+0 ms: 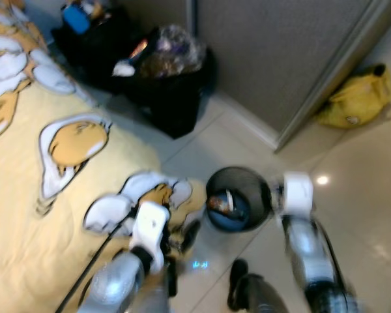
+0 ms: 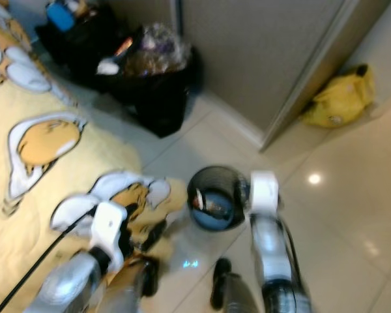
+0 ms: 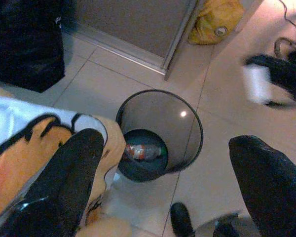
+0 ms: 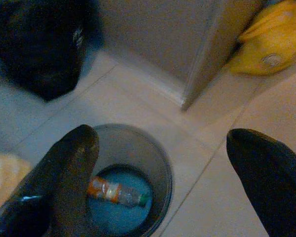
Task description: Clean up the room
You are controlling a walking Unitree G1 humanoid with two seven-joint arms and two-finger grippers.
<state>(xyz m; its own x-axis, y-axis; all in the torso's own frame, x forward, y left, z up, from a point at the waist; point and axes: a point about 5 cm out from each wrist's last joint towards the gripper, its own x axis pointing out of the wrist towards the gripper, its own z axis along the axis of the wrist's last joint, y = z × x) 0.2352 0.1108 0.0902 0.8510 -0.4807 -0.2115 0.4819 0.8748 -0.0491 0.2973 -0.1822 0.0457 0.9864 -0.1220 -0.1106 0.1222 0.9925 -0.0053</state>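
Plastic bottle (image 4: pixel 118 193) lying on its side in the mesh wastebasket (image 3: pixel 187 129) on the tiled floor (image 1: pixel 352 195), beside the yellow bedspread (image 1: pixel 26 215) (cartoon print). Right gripper (image 4: pixel 163 182) above the basket, fingers apart; left gripper (image 3: pixel 167 187) likewise spread, empty.

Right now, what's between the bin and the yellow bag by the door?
Nothing: bare tile floor runs from the bin to the yellow bag, passing the door's corner, clearest in the left wrist view.
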